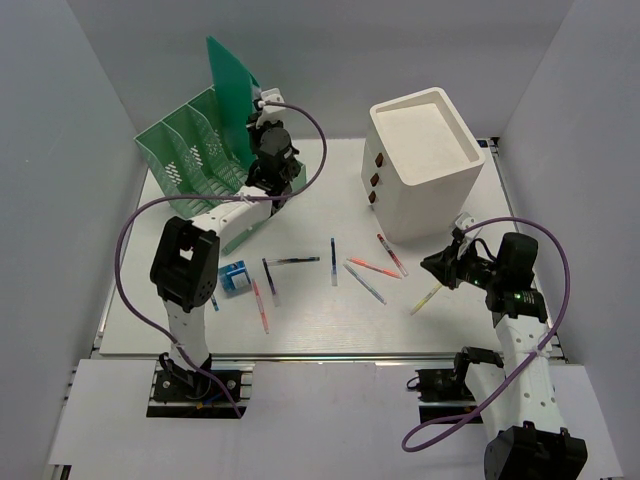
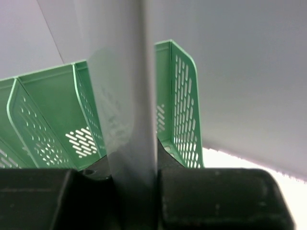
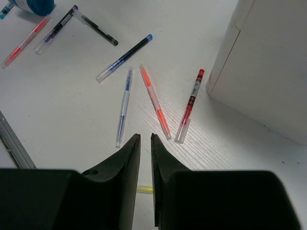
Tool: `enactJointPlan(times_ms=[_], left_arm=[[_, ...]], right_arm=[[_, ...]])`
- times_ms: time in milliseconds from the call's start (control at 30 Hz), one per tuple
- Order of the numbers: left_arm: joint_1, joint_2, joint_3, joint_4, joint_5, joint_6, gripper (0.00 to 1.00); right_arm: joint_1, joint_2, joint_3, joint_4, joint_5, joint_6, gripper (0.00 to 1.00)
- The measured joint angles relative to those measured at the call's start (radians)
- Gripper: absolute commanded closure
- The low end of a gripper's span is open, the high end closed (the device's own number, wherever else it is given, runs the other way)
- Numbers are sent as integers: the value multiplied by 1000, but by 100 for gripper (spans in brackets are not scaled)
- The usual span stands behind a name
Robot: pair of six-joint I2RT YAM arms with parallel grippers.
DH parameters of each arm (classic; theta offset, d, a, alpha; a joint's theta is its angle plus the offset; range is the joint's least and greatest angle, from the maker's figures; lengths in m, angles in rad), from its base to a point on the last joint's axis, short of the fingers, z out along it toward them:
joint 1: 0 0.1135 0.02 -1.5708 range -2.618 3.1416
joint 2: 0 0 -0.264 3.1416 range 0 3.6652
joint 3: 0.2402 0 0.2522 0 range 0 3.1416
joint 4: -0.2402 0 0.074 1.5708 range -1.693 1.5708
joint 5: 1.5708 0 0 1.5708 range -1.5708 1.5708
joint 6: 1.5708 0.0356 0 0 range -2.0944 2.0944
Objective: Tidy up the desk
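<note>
The white desk (image 1: 330, 330) carries several loose pens: an orange one (image 1: 375, 267), a red one (image 1: 391, 254), a blue one (image 1: 365, 283), a dark blue one (image 1: 333, 261) and a yellow one (image 1: 427, 297). My left gripper (image 1: 262, 103) is shut on a green folder sheet (image 1: 228, 85), held upright beside the green file rack (image 1: 190, 150). In the left wrist view the sheet (image 2: 127, 120) runs between the jaws (image 2: 139, 172), with the rack (image 2: 182, 100) behind. My right gripper (image 1: 437, 268) hovers empty with jaws almost together (image 3: 145, 136), above the yellow pen (image 3: 145, 189).
A white drawer box (image 1: 425, 165) stands at the back right, close to the red pen (image 3: 192, 103). A small blue-and-white box (image 1: 236, 277) lies near the left arm. More pens (image 1: 269, 280) lie left of centre. Grey walls enclose the desk.
</note>
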Motion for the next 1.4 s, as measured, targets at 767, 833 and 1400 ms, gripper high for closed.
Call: enactJointPlan(times_ms=[767, 833, 1400], left_arm=[[-25, 37, -144, 512, -26, 237, 100], [-25, 47, -150, 539, -28, 243, 100], [-25, 97, -238, 724, -31, 296, 100]], right_arm=[[0, 4, 0, -13, -10, -21, 80], [0, 7, 0, -13, -10, -24, 80], [0, 11, 0, -28, -11, -30, 80]])
